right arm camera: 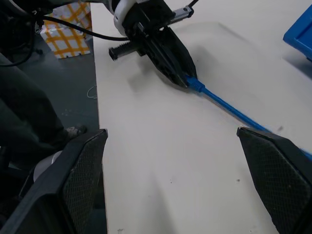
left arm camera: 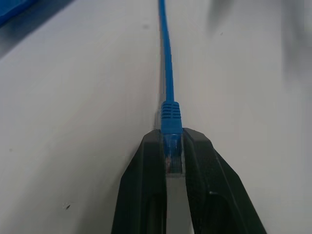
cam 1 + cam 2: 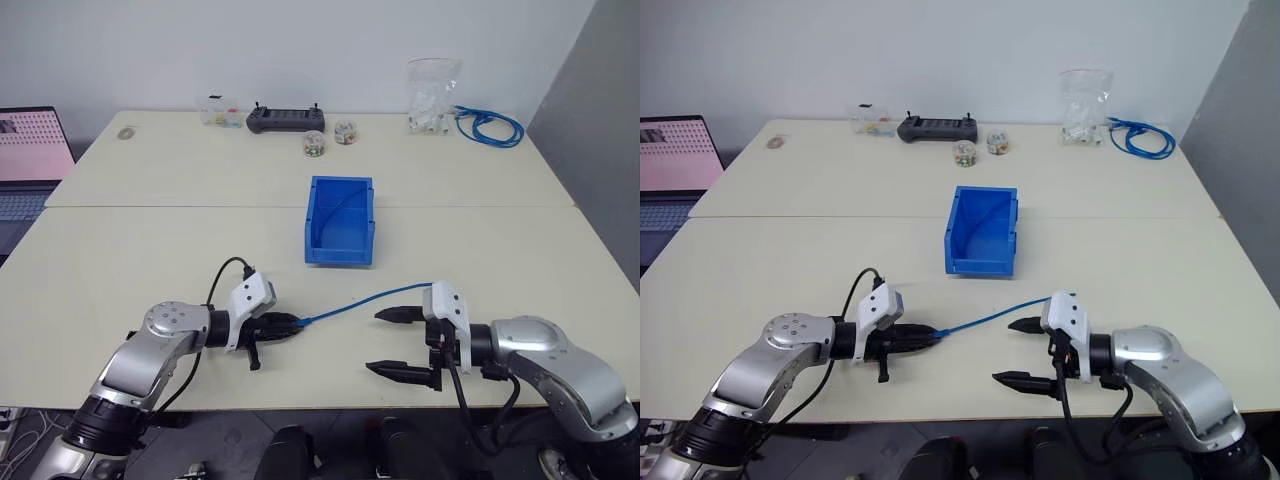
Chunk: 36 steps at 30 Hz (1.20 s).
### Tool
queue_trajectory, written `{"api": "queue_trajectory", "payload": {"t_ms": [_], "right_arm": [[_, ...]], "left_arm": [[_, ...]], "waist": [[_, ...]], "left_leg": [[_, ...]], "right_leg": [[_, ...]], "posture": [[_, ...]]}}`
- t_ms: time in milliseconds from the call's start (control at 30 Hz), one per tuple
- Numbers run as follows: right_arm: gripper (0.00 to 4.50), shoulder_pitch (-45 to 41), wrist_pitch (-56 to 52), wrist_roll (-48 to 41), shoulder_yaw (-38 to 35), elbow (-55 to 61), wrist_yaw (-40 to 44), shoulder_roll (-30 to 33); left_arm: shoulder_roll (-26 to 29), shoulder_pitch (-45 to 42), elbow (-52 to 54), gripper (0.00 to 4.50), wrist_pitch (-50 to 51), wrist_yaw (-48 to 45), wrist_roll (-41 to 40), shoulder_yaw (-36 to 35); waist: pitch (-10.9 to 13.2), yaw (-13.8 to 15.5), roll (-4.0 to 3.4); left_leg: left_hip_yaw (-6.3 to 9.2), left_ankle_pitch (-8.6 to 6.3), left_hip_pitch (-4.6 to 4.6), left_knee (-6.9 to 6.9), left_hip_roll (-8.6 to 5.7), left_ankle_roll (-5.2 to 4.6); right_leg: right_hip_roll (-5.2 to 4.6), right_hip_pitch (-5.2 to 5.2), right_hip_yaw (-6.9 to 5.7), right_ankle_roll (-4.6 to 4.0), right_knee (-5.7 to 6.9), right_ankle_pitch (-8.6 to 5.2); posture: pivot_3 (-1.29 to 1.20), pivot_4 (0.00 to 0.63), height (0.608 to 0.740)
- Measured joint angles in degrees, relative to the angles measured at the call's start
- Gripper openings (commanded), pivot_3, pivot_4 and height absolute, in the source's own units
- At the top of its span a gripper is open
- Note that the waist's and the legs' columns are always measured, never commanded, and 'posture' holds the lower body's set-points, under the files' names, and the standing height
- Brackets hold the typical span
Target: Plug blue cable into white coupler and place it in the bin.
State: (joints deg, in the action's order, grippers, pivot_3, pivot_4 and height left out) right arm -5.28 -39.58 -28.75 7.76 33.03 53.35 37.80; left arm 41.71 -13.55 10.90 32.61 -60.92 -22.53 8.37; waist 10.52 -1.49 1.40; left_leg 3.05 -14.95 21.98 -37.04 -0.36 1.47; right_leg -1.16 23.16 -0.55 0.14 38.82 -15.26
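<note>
Currently the left gripper (image 3: 290,324) is clamped on one plug of the blue cable (image 3: 365,300); in the left wrist view both fingers (image 2: 146,195) press against the clear plug. From that grip the cable runs across the table (image 3: 150,250) toward 2 o'clock, its far end lying just beside the upper finger of the right gripper (image 3: 397,342). The right gripper's fingers stand wide apart and grip nothing. The bin (image 3: 340,220) sits at 12 o'clock from the cable's midpoint, well apart from both grippers. A coiled blue cable bundle (image 3: 490,126) lies at the table's far edge, at 2 o'clock from the bin.
</note>
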Motion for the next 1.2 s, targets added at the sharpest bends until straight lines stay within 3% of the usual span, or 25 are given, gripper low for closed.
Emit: {"api": "queue_trajectory", "payload": {"t_ms": [233, 467, 767, 1000, 1200], "right_arm": [[4.50, 1.00, -9.47, -12.43, -7.42, 0.72, -4.16, -1.72], [4.50, -4.60, -15.95, -24.95, -10.39, -0.16, -15.65, -12.27], [4.50, -12.85, -17.23, -36.18, -12.39, -2.81, -24.42, -18.06], [4.50, -15.00, -17.53, -40.73, -11.88, -4.52, -26.97, -18.25], [3.33, -15.82, -17.54, -42.07, -10.74, -5.68, -27.36, -17.98]], "left_arm": [[-2.41, -5.91, 5.30, 0.21, 14.03, 0.96, -14.50, -6.28], [-6.84, -9.50, 5.87, 0.21, 30.42, 7.89, -35.22, -15.39], [-8.00, -10.14, 6.48, 0.21, 36.89, 15.99, -47.56, -18.72], [-8.07, -10.14, 6.54, 0.21, 36.93, 19.53, -50.69, -19.09], [-8.08, -10.13, 7.03, 0.21, 36.64, 21.29, -51.75, -19.04]], "waist": [[0.03, -0.22, 0.06], [0.03, -0.30, 0.06], [0.03, -0.19, 0.06], [0.03, -0.18, 0.06], [0.03, -0.17, 0.06]], "left_leg": [[0.02, 0.00, -0.03, 0.02, 0.04, 0.00], [0.04, 0.00, -0.03, 0.00, 0.04, 0.01], [0.04, 0.01, -0.03, 0.01, 0.02, 0.01], [0.01, 0.01, -0.04, 0.01, 0.01, 0.01], [-0.01, 0.01, -0.03, 0.01, 0.00, 0.01]], "right_leg": [[0.02, 0.00, 0.01, -0.01, 0.03, 0.00], [0.04, 0.01, 0.03, -0.01, 0.06, 0.00], [0.02, 0.01, 0.06, -0.02, 0.07, 0.00], [0.01, 0.02, 0.08, -0.02, 0.07, 0.00], [0.01, 0.02, 0.10, -0.02, 0.06, 0.00]], "posture": [[0.00, 0.150, 0.740], [0.00, 0.150, 0.740], [0.00, 0.150, 0.740], [0.00, 0.150, 0.740], [0.00, 0.150, 0.740]]}}
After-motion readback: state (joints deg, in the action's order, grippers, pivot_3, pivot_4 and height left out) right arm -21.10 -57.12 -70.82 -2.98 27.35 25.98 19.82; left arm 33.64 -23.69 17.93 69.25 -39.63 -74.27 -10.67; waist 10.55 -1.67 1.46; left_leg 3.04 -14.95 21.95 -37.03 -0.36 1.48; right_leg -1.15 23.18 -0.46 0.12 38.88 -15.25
